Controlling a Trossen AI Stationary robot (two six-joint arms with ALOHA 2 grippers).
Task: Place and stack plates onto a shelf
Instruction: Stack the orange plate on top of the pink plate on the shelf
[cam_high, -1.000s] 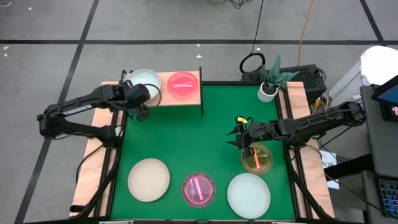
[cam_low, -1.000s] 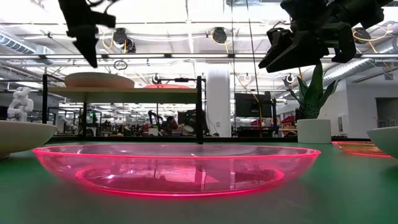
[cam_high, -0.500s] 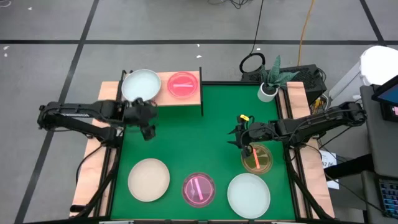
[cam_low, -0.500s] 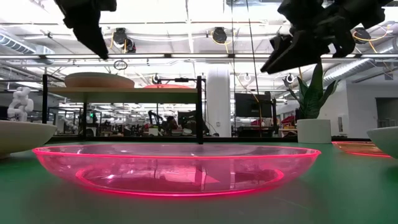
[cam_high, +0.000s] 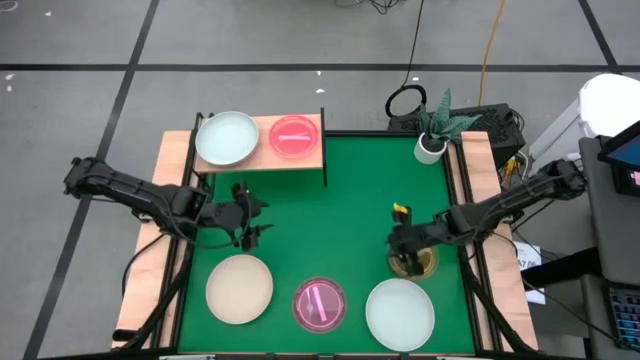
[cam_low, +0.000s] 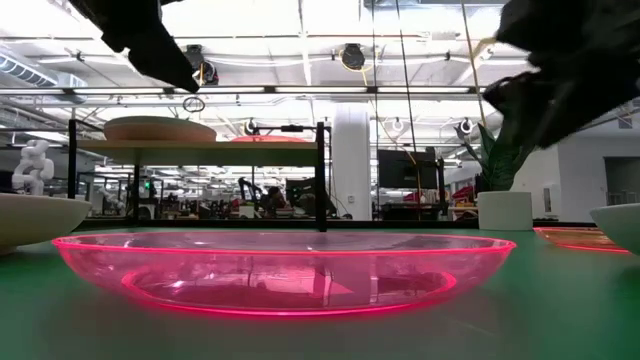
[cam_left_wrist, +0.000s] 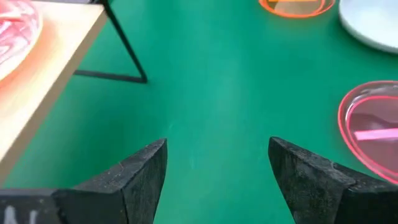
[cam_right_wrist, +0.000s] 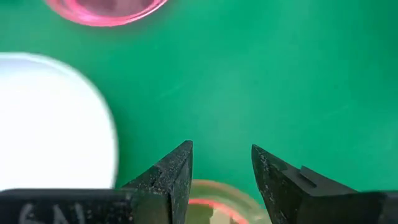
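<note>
Two plates are found on the shelf (cam_high: 312, 160) at the far left corner of the counter (cam_high: 340, 200): a pale mint-white plate (cam_high: 226, 138) on its left half and a translucent magenta plate (cam_high: 293, 136) on its right half, side by side and not stacked. Four plates lie on the green counter itself. A cream plate (cam_high: 239, 289), a striped magenta plate (cam_high: 319, 304) and a second pale plate (cam_high: 400, 313) are set in a row along the near edge. An amber plate (cam_high: 413, 262) lies just beyond the second pale plate.

The left gripper (cam_high: 252, 222) is held over bare counter between the shelf and the cream plate; its jaws are spread apart and nothing is held. The right gripper (cam_high: 402, 262) is positioned well above the amber plate's rim, jaws released and parted, with the rim seen just under them in the right wrist view. A potted plant (cam_high: 436, 128) stands at the far right corner.
</note>
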